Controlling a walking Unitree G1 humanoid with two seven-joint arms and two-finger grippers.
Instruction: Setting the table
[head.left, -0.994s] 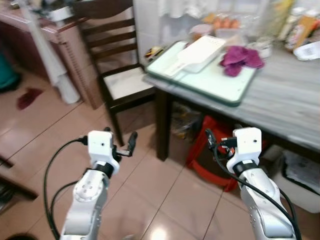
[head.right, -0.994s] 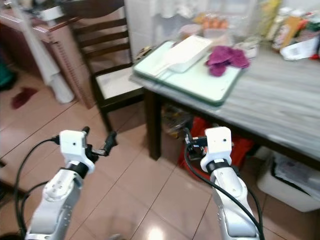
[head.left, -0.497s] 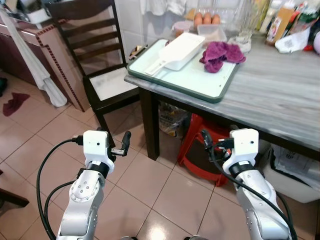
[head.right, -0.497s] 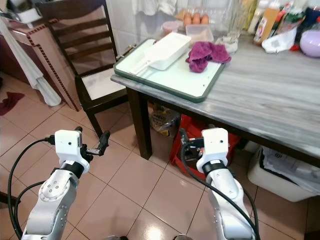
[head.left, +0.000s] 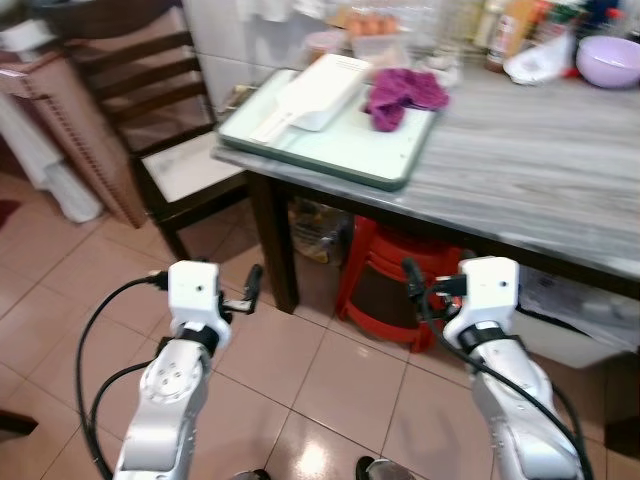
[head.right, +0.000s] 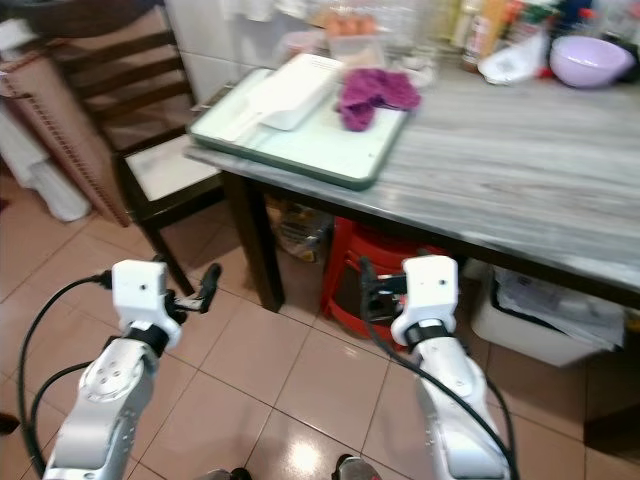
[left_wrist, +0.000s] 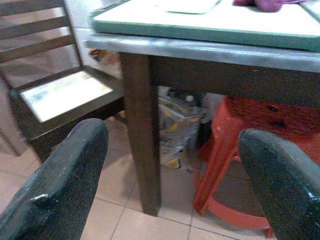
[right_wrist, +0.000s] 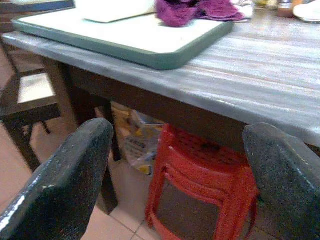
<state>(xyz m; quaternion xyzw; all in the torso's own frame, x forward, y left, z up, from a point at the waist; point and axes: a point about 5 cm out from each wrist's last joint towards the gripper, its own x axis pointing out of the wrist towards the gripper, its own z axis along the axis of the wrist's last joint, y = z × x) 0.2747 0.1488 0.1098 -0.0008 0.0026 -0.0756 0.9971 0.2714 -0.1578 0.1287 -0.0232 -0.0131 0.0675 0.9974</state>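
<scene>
A green-rimmed tray (head.left: 325, 145) lies on the near left corner of the grey marble table (head.left: 530, 150). On the tray sit a white rectangular container (head.left: 322, 85) and a crumpled purple cloth (head.left: 400, 92). Both arms are held low in front of the table, over the tiled floor. My left gripper (left_wrist: 170, 160) is open and holds nothing, facing the dark table leg (left_wrist: 142, 125). My right gripper (right_wrist: 175, 165) is also open and holds nothing, pointing at the table edge and the red stool (right_wrist: 200, 185) beneath it.
A dark wooden chair (head.left: 170, 170) stands left of the table. Red stacked stools (head.left: 385, 280) and a white bin (head.left: 580, 320) sit under it. A purple bowl (head.left: 608, 60), eggs (head.left: 372, 22) and bottles crowd the table's far side.
The whole picture has shifted as the camera moved, bringing the table's right part and the purple bowl into view. Both arms keep the same open pose.
</scene>
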